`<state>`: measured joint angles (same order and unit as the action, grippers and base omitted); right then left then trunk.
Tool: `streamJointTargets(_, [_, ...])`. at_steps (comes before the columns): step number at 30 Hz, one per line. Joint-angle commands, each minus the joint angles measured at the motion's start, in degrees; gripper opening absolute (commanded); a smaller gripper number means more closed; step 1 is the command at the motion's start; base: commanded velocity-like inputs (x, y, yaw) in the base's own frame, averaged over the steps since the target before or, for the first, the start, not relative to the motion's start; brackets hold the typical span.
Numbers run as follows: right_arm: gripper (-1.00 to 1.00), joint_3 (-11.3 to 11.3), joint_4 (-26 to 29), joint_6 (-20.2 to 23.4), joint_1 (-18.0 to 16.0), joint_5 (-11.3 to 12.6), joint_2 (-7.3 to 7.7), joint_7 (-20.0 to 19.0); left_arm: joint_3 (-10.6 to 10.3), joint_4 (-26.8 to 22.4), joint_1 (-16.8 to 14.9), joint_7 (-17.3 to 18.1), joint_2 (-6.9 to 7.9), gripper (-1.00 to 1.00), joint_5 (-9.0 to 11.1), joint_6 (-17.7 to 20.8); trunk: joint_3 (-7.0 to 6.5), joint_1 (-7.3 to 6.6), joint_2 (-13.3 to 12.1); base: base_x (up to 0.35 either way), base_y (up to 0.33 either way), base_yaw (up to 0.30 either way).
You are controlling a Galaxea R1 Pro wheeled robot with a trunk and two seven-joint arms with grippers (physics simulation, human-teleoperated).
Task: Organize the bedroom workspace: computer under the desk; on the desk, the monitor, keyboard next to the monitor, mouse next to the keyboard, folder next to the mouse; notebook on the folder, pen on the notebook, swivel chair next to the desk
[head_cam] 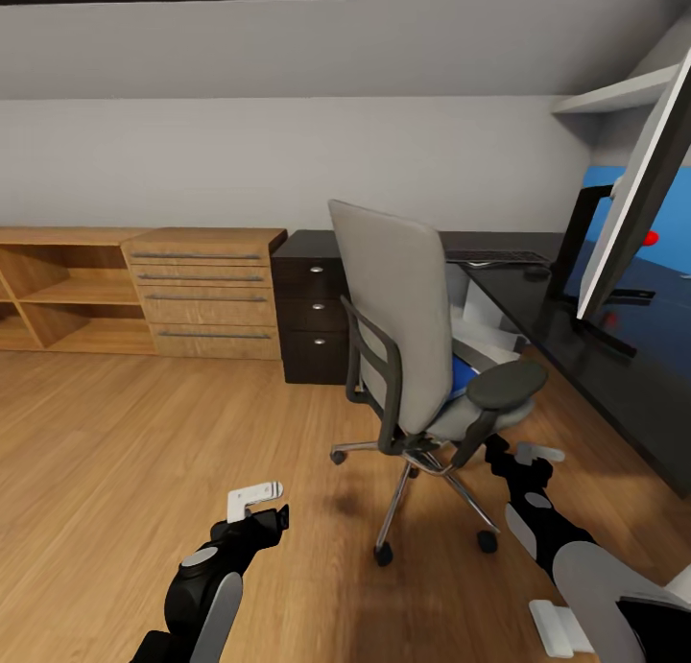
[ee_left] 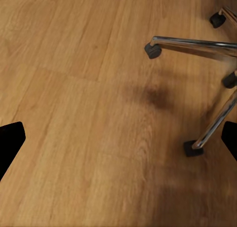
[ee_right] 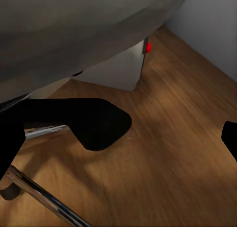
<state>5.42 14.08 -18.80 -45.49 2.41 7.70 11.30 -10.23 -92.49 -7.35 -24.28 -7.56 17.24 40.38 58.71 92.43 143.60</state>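
The grey swivel chair (head_cam: 398, 332) stands on the wood floor just left of the black desk (head_cam: 576, 356). The blue folder (head_cam: 463, 381) lies on its seat, mostly hidden by the backrest and armrest. On the desk stand the wide monitor (head_cam: 638, 198), the black keyboard (head_cam: 494, 257) and a small dark mouse (head_cam: 536, 272). The light grey computer (ee_right: 116, 69) sits under the desk behind the chair. My left gripper (head_cam: 257, 503) hangs open over the floor left of the chair's chrome base (ee_left: 197, 42). My right gripper (head_cam: 526, 455) is open, low beside the seat. Notebook and pen are hidden.
A dark three-drawer pedestal (head_cam: 312, 308) closes the desk's left end. A light wood cabinet (head_cam: 206, 294) with open shelves (head_cam: 58, 294) runs along the back wall. A white shelf (head_cam: 614, 97) hangs above the desk. Open floor spreads to the left and front.
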Motion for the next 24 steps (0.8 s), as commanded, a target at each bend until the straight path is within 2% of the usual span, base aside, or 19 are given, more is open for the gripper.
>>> streamJointTargets(1, [1.0,0.1,0.0,-0.3,0.0,0.3,-0.09,-0.1,-0.1,-0.1,0.0,-0.5,0.0,1.0,0.6,0.1,0.05,-0.01,0.0,0.0,0.0,0.0])
streamJointTargets(5, [1.0,0.1,-0.1,-0.2,0.0,0.3,-0.4,-0.1,0.0,-0.1,0.0,-0.5,0.0,1.0,0.6,0.1,0.05,-0.01,0.0,0.0,0.0,0.052])
streamJointTargets(11, [1.0,0.1,-0.1,-0.3,0.0,0.2,-1.61,0.0,0.0,0.0,0.0,-0.7,0.0,1.0,0.5,0.1,-0.17,-0.01,0.0,0.0,0.0,0.19])
streamJointTargets(24, [1.0,0.1,-0.2,-0.3,0.0,0.3,-2.01,-0.1,0.1,0.2,0.0,-0.8,0.0,1.0,0.6,0.0,-0.92,-0.01,0.0,0.0,0.0,0.22])
